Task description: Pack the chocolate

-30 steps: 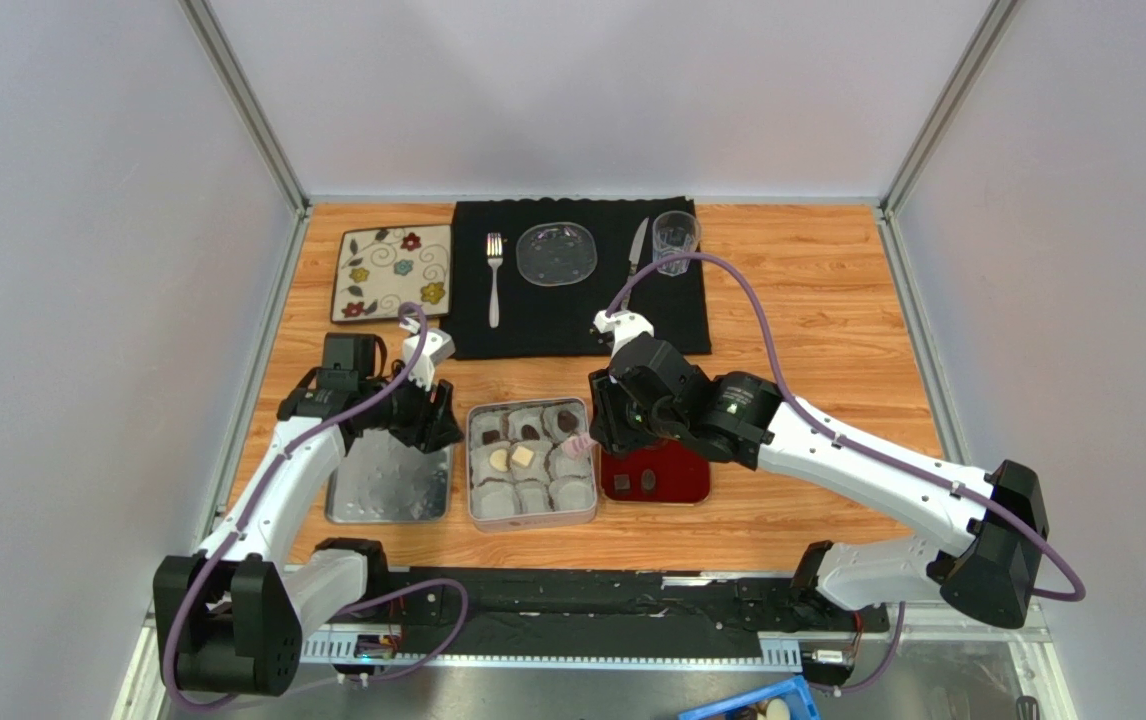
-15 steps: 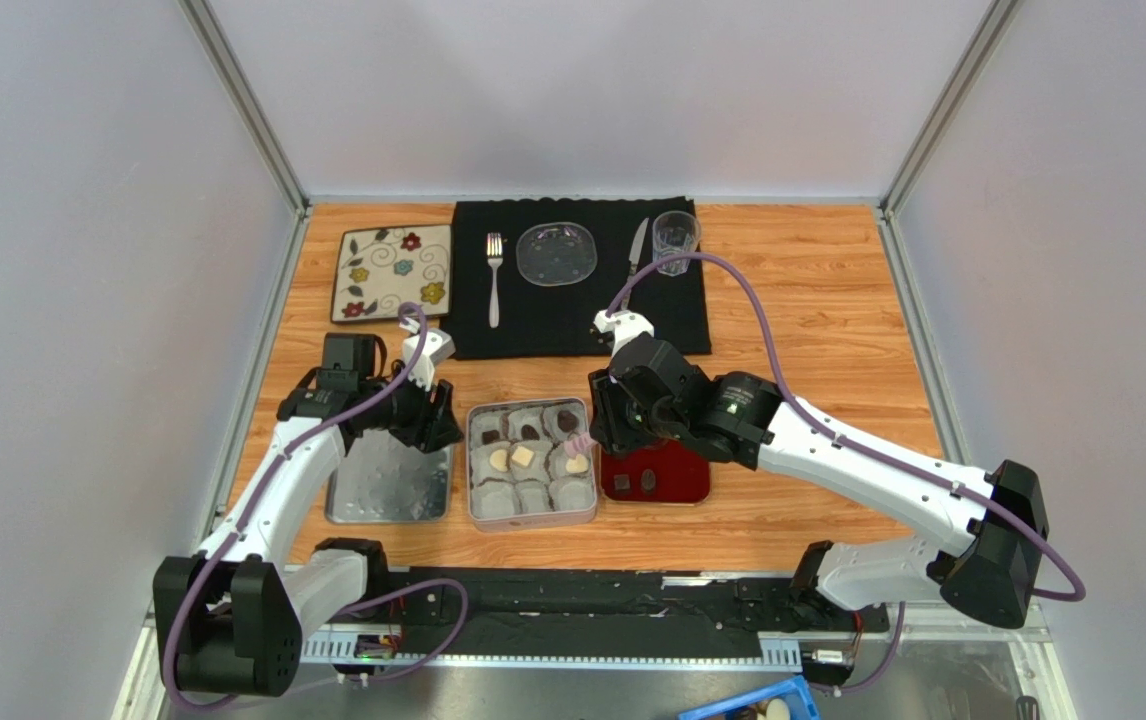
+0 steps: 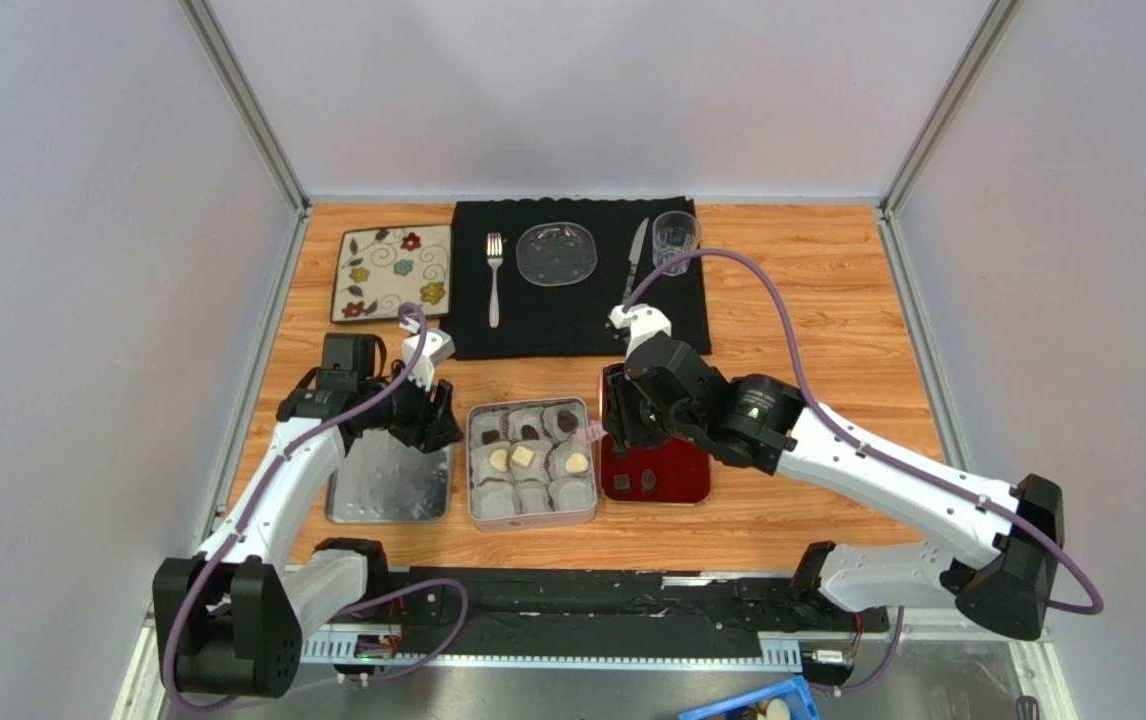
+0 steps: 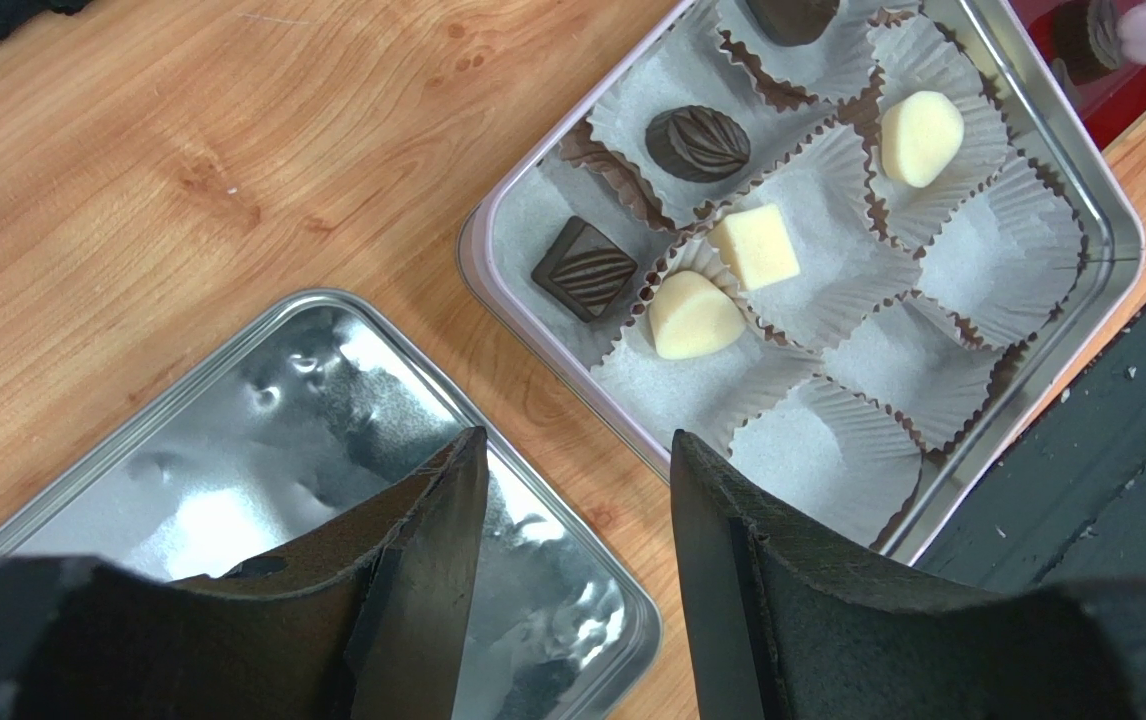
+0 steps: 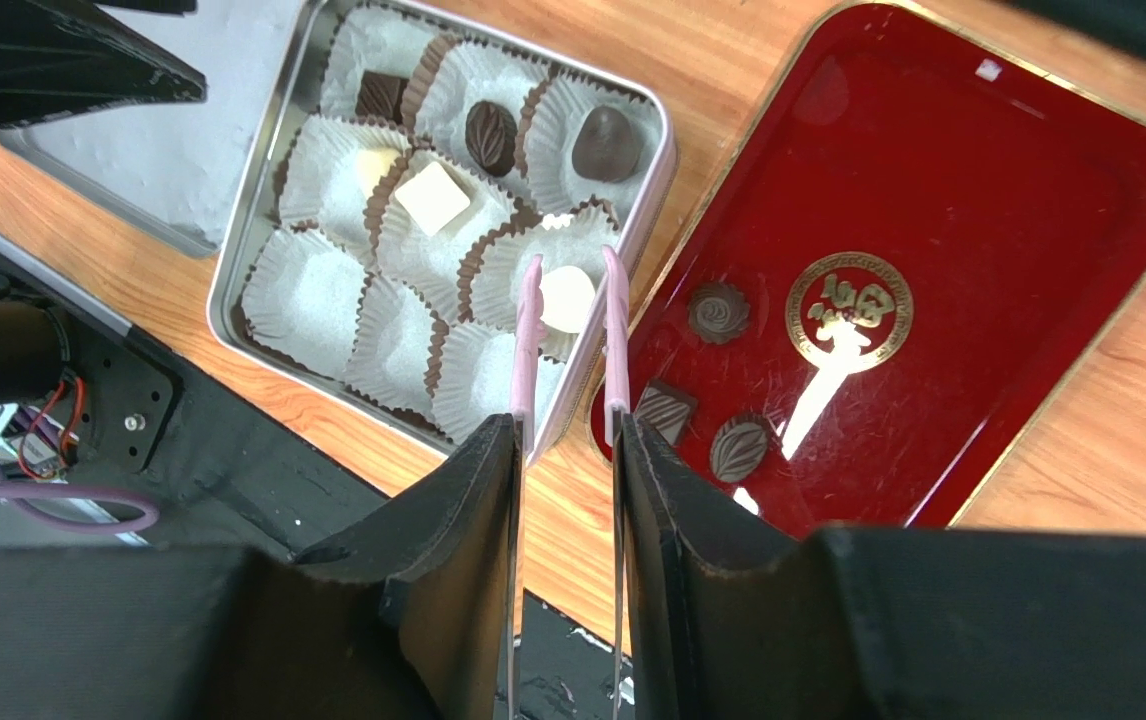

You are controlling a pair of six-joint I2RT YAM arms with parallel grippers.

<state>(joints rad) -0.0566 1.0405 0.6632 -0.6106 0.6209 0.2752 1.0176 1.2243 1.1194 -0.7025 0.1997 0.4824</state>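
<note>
An open tin (image 3: 531,521) lined with white paper cups holds three dark and three cream chocolates (image 4: 757,245). Three more dark chocolates (image 5: 717,312) lie on a red tray (image 5: 985,225) right of the tin. My right gripper (image 5: 564,428) is shut on pink tongs (image 5: 530,345). The tong tips are slightly apart and hover above a cream piece (image 5: 567,297) lying in a cup by the tin's right wall. My left gripper (image 4: 576,443) is open and empty, above the gap between the tin (image 4: 1120,225) and a silver lid (image 4: 309,450).
The silver lid (image 3: 384,483) lies left of the tin. At the back, a black mat (image 3: 579,308) carries a fork, a glass plate, a knife and a glass. A flowered tile (image 3: 391,273) lies at the back left.
My right arm has drawn back a little to the right. The tongs have lifted off the tin's right column, and a cream piece now shows lying in its cup there. The left arm is still.
</note>
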